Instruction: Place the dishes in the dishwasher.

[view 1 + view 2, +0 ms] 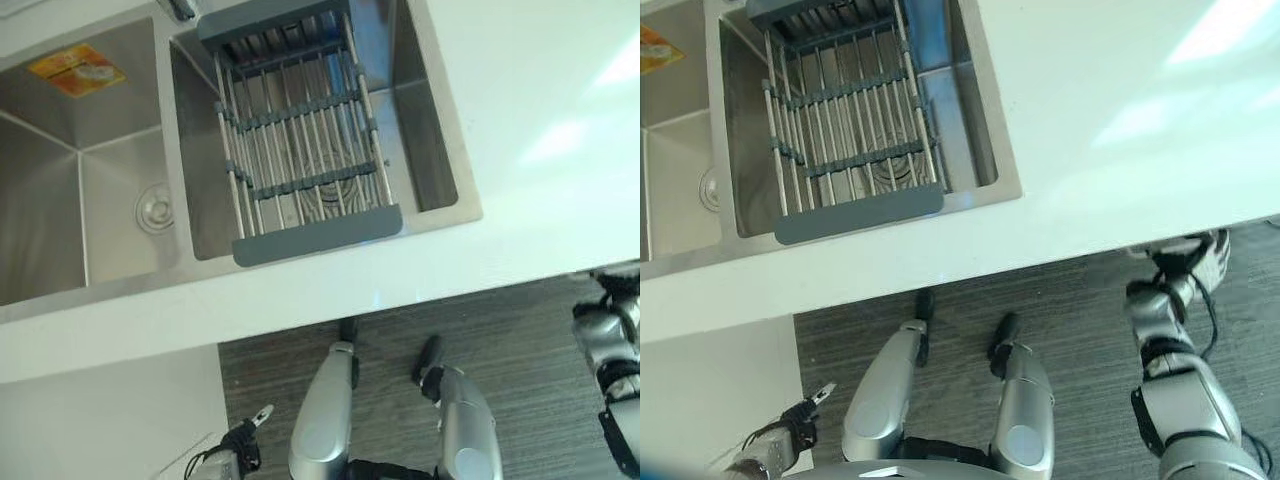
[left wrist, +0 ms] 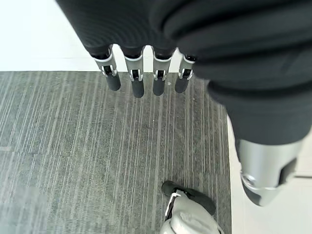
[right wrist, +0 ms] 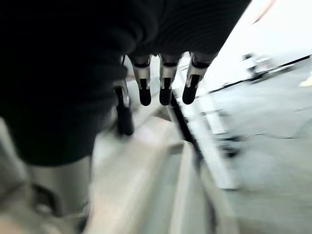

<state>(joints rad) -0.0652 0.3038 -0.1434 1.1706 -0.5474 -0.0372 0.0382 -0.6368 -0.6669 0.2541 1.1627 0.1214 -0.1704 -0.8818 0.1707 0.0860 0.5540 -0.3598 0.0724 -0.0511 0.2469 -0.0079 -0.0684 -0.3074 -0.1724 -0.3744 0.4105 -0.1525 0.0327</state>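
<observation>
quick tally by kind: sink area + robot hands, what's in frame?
Sink basins: 2, left and right
Drain racks: 1, across the right basin
Drain strainers: 2
Robot hands: 2, left and right, both open, empty
Dishes: 0
Total: 7

White countertop (image 1: 520, 120) with double steel sink (image 1: 90, 200), grey drying rack (image 1: 300, 150) across its right basin.

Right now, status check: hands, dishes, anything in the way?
Left hand open, low over floor. Right hand open, empty. Sink rack bare, no dishes sighted. Counter edge between hands and sink.
</observation>
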